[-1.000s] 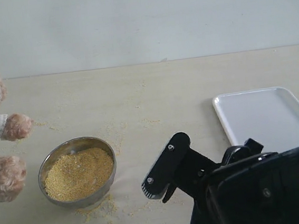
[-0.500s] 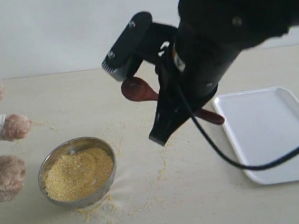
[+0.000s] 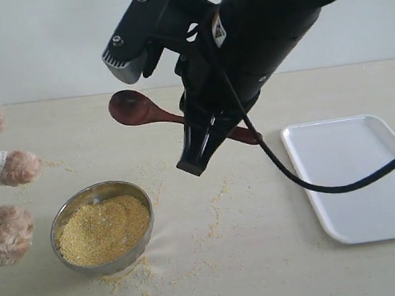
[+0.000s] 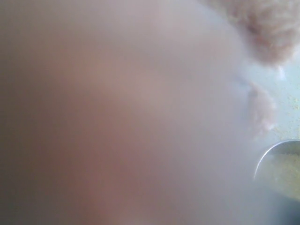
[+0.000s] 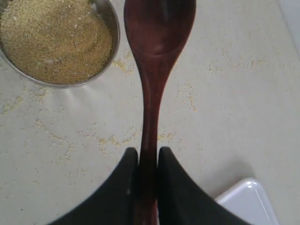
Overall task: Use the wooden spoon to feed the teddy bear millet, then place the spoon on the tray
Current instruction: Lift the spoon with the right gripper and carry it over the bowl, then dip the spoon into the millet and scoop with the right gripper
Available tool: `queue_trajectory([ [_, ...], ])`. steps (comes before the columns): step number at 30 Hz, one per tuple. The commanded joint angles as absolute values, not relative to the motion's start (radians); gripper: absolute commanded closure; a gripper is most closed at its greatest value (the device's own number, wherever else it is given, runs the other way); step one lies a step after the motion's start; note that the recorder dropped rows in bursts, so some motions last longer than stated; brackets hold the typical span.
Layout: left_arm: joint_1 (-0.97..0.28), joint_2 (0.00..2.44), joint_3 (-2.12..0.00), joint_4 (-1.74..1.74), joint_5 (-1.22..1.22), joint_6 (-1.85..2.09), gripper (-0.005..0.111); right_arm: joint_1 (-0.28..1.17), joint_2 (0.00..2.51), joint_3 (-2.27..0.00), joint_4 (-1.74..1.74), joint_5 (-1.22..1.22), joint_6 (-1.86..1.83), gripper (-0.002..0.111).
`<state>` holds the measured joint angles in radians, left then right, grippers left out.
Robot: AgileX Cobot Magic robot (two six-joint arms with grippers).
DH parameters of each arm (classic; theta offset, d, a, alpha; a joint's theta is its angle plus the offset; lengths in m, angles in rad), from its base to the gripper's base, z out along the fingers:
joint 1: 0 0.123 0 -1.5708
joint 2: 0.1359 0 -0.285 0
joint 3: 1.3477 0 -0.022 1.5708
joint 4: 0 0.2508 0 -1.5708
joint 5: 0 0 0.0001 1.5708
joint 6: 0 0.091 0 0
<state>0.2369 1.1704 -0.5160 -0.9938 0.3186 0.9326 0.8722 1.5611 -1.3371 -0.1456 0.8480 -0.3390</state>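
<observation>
Tool (image 5: 147, 152) clamps wooden spoon (image 5: 157, 37); left view blurred, perhaps teddy bear (image 4: 269, 28).

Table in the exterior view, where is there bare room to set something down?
The white tray holds nothing. Bare tabletop lies between the metal bowl and the tray, and behind the bowl toward the wall. It is crowded at the left, where the teddy bear sits beside the bowl, with loose millet scattered around.
</observation>
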Motion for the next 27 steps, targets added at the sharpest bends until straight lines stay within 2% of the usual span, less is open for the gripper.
queue_trajectory([
  [1, 0.235, 1.175, -0.512, -1.010, 0.299, 0.935, 0.102, 0.867, 1.638, -1.445, -0.137, 0.983, -0.413, 0.108],
  [8, 0.235, 1.175, -0.512, -0.984, 0.252, 0.935, 0.102, 0.880, 1.791, -1.641, -0.082, 1.159, -0.501, 0.108],
  [18, 0.235, 1.175, -0.510, -0.984, 0.197, 0.913, 0.102, 0.990, 1.856, -1.646, -0.132, 1.147, -0.551, 0.108],
  [23, 0.235, 1.175, -0.510, -0.968, 0.174, 0.913, 0.102, 1.040, 1.945, -1.648, -0.350, 1.131, -0.473, 0.108],
  [27, 0.235, 1.175, -0.510, -0.956, 0.160, 0.913, 0.102, 1.052, 1.986, -1.648, -0.398, 1.116, -0.473, 0.108],
])
